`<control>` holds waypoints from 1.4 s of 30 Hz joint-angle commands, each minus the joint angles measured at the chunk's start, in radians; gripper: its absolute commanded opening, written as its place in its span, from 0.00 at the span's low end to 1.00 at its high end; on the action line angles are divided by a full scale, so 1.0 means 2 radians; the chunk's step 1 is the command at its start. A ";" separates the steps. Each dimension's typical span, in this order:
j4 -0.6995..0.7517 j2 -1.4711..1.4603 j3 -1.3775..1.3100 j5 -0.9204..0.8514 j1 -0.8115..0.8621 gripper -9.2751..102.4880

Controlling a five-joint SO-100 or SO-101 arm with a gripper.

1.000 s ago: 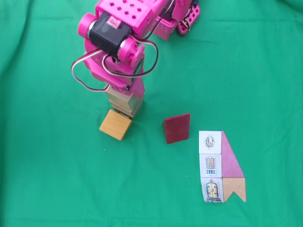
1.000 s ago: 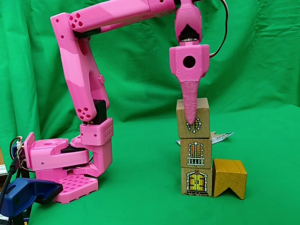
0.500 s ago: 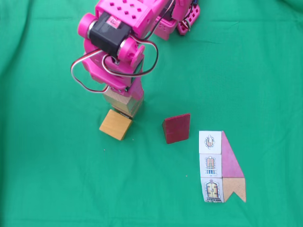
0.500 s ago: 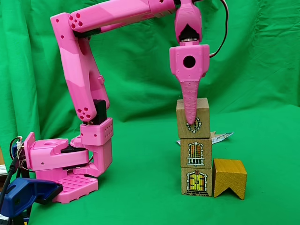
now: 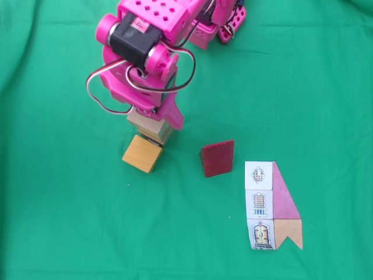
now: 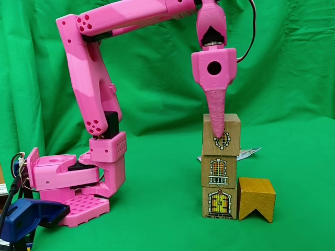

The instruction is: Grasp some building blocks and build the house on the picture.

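Three pale wooden cubes (image 6: 219, 171) stand stacked in one column. Just beside its base sits one orange-yellow notched block (image 6: 256, 198). One dark red wedge (image 5: 217, 157) lies apart from the column, and one printed picture card (image 5: 273, 206) lies beyond the wedge.

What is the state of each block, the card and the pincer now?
Pink pincer: around the top cube, grip unclear.
Top pale wooden cube with round window: on the stack, shifted right of the cube below.
Middle pale cube: stacked, upright.
Bottom pale cube with door: on the cloth.
Orange-yellow notched block: beside the bottom cube.
Dark red wedge: lying apart.
Printed card: flat.
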 commanded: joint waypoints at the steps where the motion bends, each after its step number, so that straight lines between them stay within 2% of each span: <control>1: -0.002 0.028 -0.021 -0.003 -0.003 0.43; 17: -0.010 0.119 -0.036 -0.004 -0.006 0.43; 27: -0.078 0.107 -0.076 -0.008 -0.054 0.43; 32: -0.119 0.107 -0.061 -0.065 -0.082 0.43; 42: -0.121 0.110 0.005 -0.173 -0.134 0.43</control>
